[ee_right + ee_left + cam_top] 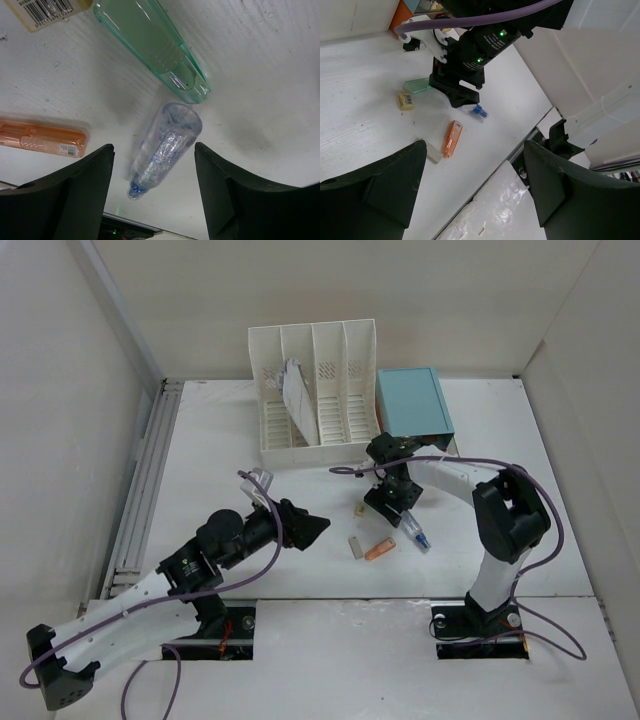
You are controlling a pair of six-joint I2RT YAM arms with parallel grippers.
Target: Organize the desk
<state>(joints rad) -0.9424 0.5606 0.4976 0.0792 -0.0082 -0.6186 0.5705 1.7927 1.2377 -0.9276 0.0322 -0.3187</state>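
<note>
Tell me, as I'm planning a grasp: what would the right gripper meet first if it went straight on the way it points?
Probably the clear blue-tipped tube, lying on the desk in line with the open right gripper; its depth is unclear.

White desk [500,440] w/ file rack [315,390], blue box [413,402], orange case [380,551], clear tube [415,534].
</note>
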